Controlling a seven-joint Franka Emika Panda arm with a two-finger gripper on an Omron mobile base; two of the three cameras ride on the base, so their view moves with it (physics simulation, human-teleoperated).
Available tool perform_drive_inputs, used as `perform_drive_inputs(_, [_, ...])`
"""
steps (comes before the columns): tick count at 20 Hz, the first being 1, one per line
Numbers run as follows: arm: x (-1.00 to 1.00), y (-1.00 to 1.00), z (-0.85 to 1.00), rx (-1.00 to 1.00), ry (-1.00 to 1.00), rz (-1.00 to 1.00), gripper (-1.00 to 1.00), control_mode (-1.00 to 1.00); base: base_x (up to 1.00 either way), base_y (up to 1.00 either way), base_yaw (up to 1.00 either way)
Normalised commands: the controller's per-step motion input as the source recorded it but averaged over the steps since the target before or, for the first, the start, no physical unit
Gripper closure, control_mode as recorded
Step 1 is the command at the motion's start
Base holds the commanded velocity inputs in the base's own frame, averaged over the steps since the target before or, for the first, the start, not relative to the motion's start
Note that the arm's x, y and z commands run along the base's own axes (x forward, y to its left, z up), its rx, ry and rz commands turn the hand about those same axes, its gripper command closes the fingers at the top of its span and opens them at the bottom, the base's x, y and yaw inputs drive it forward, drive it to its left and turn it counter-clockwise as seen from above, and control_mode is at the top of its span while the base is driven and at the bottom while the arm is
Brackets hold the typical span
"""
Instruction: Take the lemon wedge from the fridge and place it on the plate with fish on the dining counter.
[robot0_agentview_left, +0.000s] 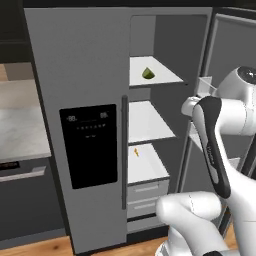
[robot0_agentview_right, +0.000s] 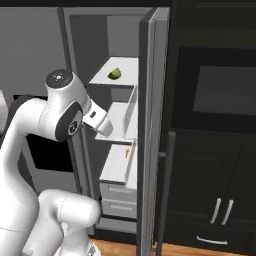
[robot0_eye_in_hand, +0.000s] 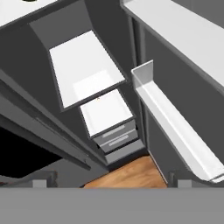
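Left base view: lemon wedge (robot0_agentview_left: 148, 73) lies on the open fridge's (robot0_agentview_left: 80, 60) top shelf (robot0_agentview_left: 160, 77).

From my left base view the arm (robot0_agentview_left: 214, 145) covers the lower part of the open door and the fridge (robot0_agentview_left: 80, 100) runs almost to the top edge. On the bottom shelf I see a small orange thing (robot0_agentview_left: 136, 152), too small to name. The door (robot0_agentview_right: 150, 125) hides the right side of the shelves in my right base view, but the green wedge (robot0_agentview_right: 114, 74) is plain to see.
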Motion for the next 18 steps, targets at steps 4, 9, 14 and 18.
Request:
perform_drive_inputs(4, [0.0, 0.0, 0.0, 0.0, 0.0, 0.0, -1.0, 1.0, 0.68, 0.41, -0.03])
perform_drive_inputs(9, [0.0, 0.0, 0.0, 0.0, 0.0, 0.0, -1.0, 1.0, 0.38, 0.36, 0.0])
perform_drive_inputs(14, [0.0, 0.0, 0.0, 0.0, 0.0, 0.0, -1.0, 1.0, 0.23, 0.27, 0.0])
perform_drive_inputs(18, [0.0, 0.0, 0.0, 0.0, 0.0, 0.0, -1.0, 1.0, 0.21, 0.0, 0.0])
